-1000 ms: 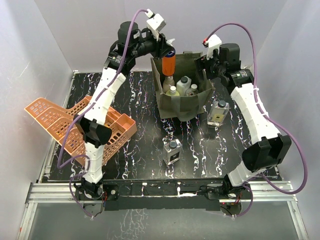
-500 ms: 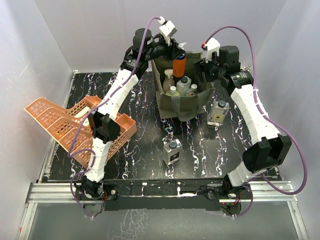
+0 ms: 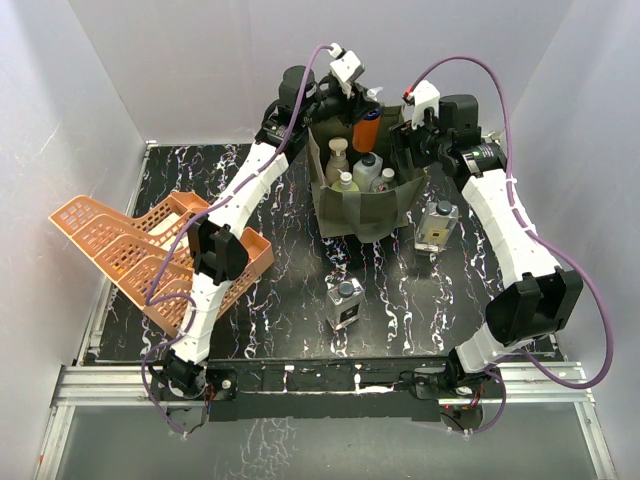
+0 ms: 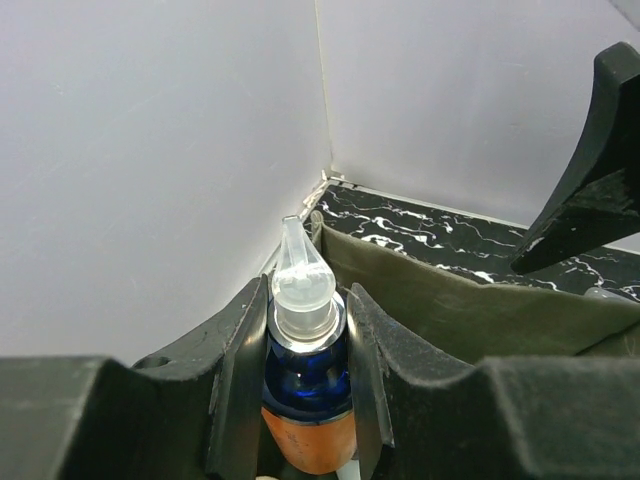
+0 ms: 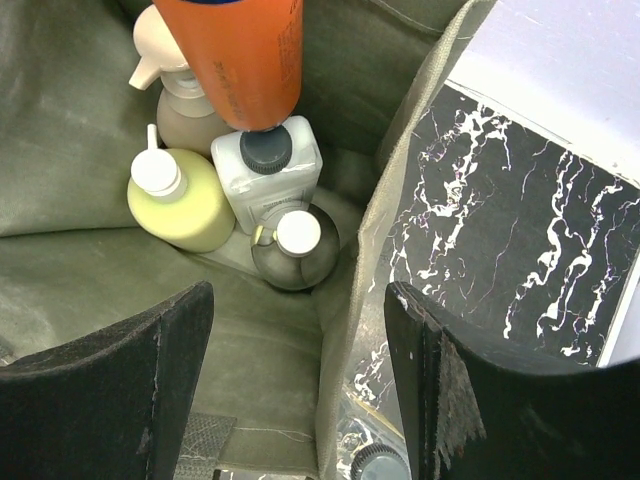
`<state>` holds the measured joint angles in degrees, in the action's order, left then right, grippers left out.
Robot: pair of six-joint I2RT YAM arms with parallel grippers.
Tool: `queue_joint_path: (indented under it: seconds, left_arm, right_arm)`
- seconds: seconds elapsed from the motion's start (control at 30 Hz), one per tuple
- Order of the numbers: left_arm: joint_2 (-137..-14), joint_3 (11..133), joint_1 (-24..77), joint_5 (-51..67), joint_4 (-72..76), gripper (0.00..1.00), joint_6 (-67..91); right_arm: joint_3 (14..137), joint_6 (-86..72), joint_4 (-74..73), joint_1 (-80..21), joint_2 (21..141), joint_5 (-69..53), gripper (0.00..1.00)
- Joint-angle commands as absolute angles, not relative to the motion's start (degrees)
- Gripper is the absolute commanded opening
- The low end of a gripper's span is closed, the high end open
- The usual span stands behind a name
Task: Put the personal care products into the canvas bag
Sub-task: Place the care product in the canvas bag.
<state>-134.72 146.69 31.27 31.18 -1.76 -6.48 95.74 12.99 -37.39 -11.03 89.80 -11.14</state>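
Note:
My left gripper [image 3: 358, 100] is shut on the blue top of the orange bottle [image 3: 366, 129], which hangs upright over the open olive canvas bag [image 3: 365, 212]. In the left wrist view the fingers clamp the bottle [image 4: 305, 375] at its blue neck. Inside the bag stand a tan pump bottle [image 5: 185, 115], a yellow-green bottle [image 5: 180, 205], a clear bottle with a black cap [image 5: 265, 170] and a dark round bottle [image 5: 295, 245]. The orange bottle's base [image 5: 235, 55] hovers just above them. My right gripper [image 3: 405, 135] is open, its fingers straddling the bag's right wall [image 5: 375, 250].
Two square clear bottles stand on the black marbled table, one right of the bag [image 3: 436, 225] and one in front of it [image 3: 345, 303]. Orange lattice baskets [image 3: 150, 250] lie at the left. White walls enclose the table on three sides.
My left arm has carried the orange bottle to the right, from the bag's back left corner to over its opening. The right gripper's fingers have drawn slightly closer together.

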Motion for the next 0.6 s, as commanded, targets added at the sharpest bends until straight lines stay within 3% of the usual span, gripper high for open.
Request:
queue_joint_path:
  seconds: [0.0, 0.57]
  left_arm:
    - [-133.4, 150.0, 31.5, 29.6, 8.7, 0.00, -8.8]
    - [-136.1, 148.2, 31.6, 28.7, 11.0, 0.00, -9.7]
  right_arm:
    - [96.0, 13.5, -35.6, -10.6, 88.9, -12.4, 0.71]
    - [96.2, 14.1, -35.9, -10.4, 90.1, -11.7, 0.69]
